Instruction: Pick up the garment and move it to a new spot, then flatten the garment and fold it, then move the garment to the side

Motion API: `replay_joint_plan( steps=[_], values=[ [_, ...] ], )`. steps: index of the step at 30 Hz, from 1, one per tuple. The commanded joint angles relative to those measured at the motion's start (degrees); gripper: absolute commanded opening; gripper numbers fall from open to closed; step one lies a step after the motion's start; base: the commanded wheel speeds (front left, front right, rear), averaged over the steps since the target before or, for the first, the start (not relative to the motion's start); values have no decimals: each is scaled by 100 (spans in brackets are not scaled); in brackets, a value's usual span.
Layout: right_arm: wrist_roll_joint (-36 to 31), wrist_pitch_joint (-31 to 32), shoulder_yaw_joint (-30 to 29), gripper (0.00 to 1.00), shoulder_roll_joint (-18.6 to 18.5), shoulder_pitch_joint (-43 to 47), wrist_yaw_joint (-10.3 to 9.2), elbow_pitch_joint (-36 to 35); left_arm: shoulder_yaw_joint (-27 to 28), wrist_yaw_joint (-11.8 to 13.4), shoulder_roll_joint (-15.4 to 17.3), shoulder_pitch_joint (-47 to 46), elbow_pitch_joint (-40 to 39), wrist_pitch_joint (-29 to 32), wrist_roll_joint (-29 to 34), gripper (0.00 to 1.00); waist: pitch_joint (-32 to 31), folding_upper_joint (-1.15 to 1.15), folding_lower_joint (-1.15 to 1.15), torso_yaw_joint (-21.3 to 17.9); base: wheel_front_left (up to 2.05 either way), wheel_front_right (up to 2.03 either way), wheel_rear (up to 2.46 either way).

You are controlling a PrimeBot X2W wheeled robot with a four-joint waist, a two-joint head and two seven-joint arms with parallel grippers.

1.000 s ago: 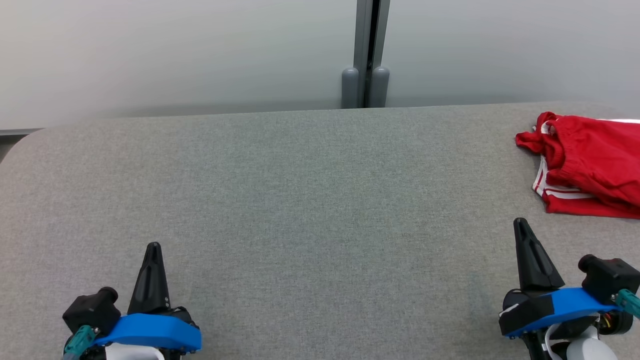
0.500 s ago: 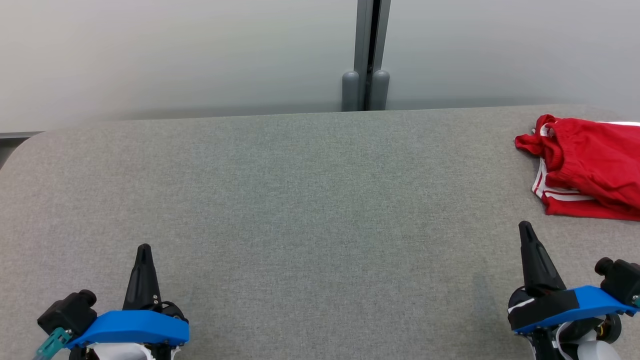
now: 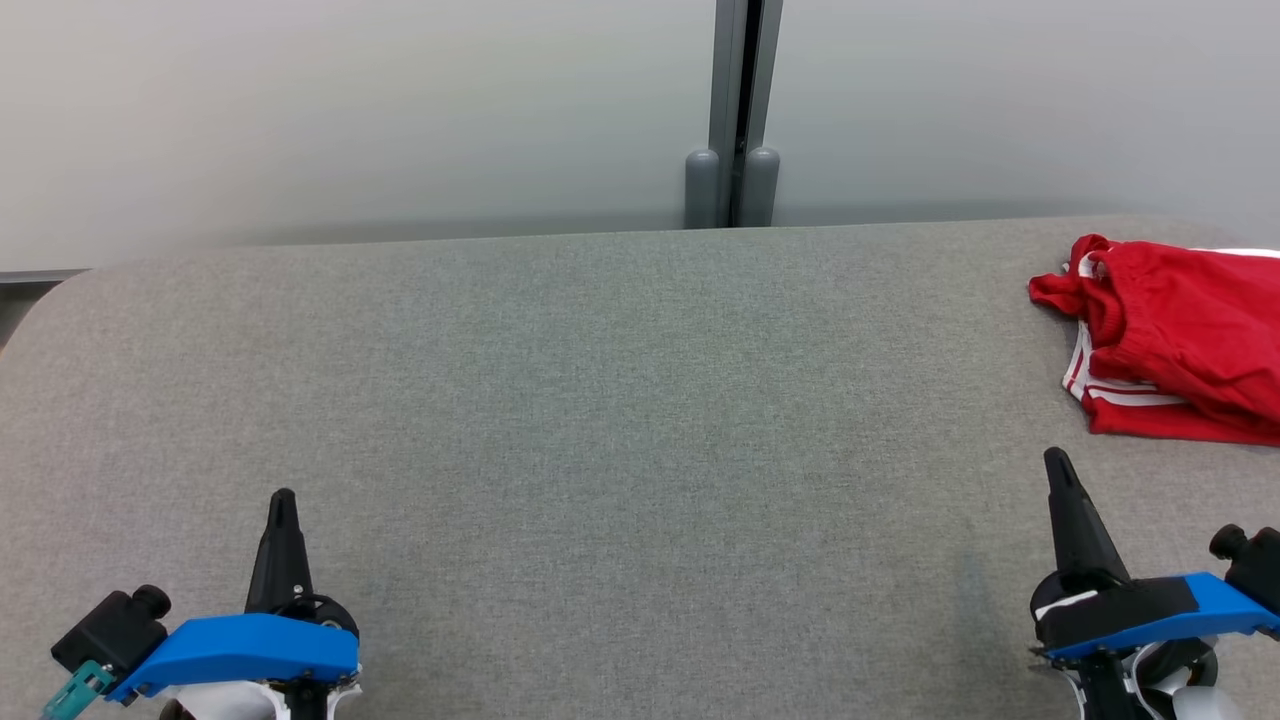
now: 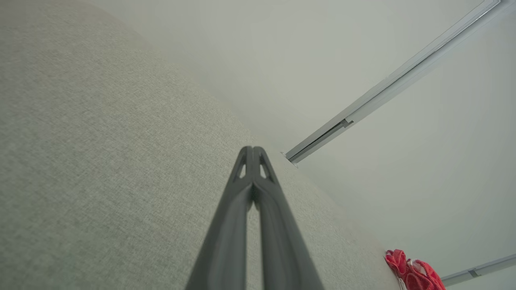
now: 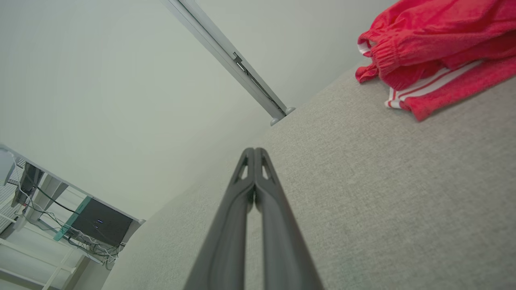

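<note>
Lying long-axis left-to-right, red garment (image 3: 1175, 335) (waistband (image 3: 1112, 300) end pointing left)

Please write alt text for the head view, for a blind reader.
A red garment lies at the far right of a grey table. The left gripper and the right gripper, both shut and empty, point up from the bottom corners.
</note>
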Motion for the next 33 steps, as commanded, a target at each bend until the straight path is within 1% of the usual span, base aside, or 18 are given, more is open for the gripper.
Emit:
replay_joint_plan(
  steps=[1,15,33],
  values=[
    [260,42,-29,0,-23,-64,0,-46,50,-35,15,-151,-92,56,-233,0,-7,0,-1,1,0,0,0],
    [1293,240,-68,0,-26,-72,0,12,118,-53,16,-179,-121,311,-1225,0,-59,0,-1,8,0,0,0],
    [2433,452,-110,0,-29,-82,1,77,192,-68,18,-209,-148,590,-2314,0,-126,0,-1,16,0,0,0]
  ],
)
